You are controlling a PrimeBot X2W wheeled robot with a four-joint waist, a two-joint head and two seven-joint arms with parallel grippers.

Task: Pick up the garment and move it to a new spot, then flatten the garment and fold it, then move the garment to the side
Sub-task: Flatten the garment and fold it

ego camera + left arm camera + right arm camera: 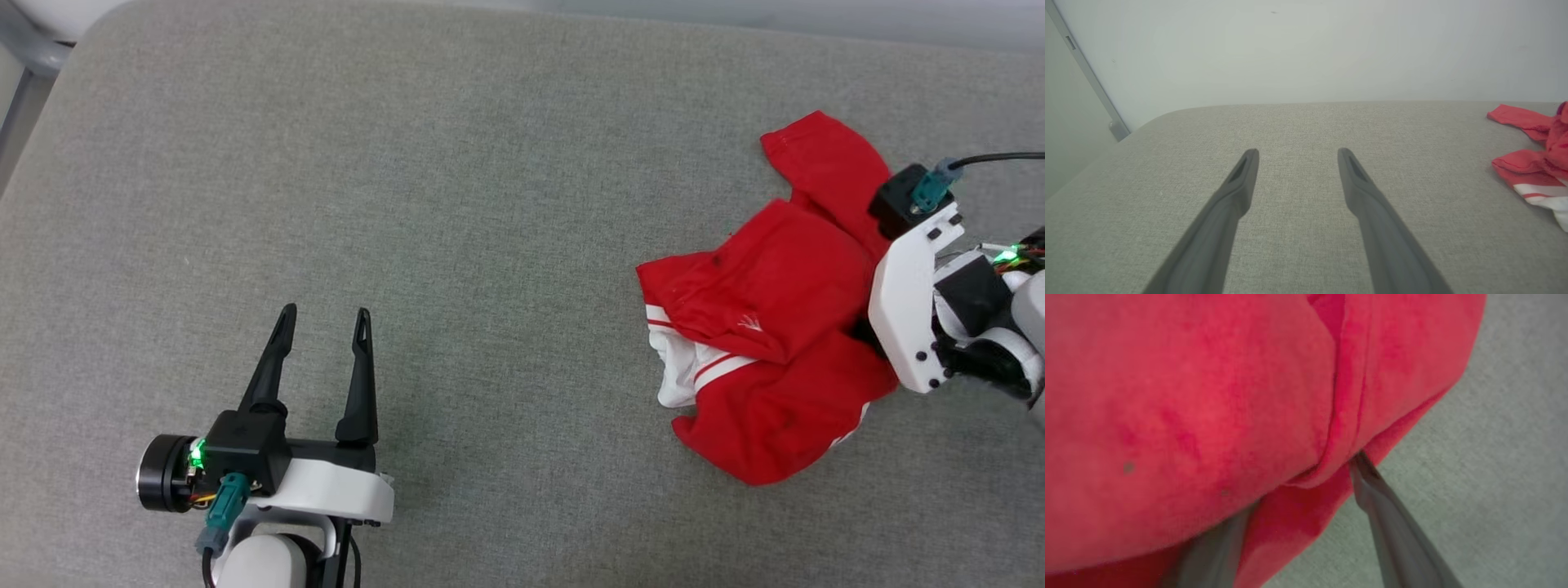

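The garment (775,278) lies crumpled on the right of the grey padded surface (490,204), red with a white, striped sleeve showing at its left side. My right gripper (865,331) reaches into its right edge. In the right wrist view the two fingers (1388,522) stand apart with a red fold of the garment (1188,416) bulging between them and over their tips. My left gripper (325,312) hovers open at the lower left, far from the cloth, with nothing between its fingers (1233,192). The left wrist view catches the garment (1531,171) at its right edge.
The grey surface has a rounded far-left corner (1167,114), with a pale wall (1306,49) behind it and a metal post (1086,69) at the left. A black cable (996,157) runs from my right wrist.
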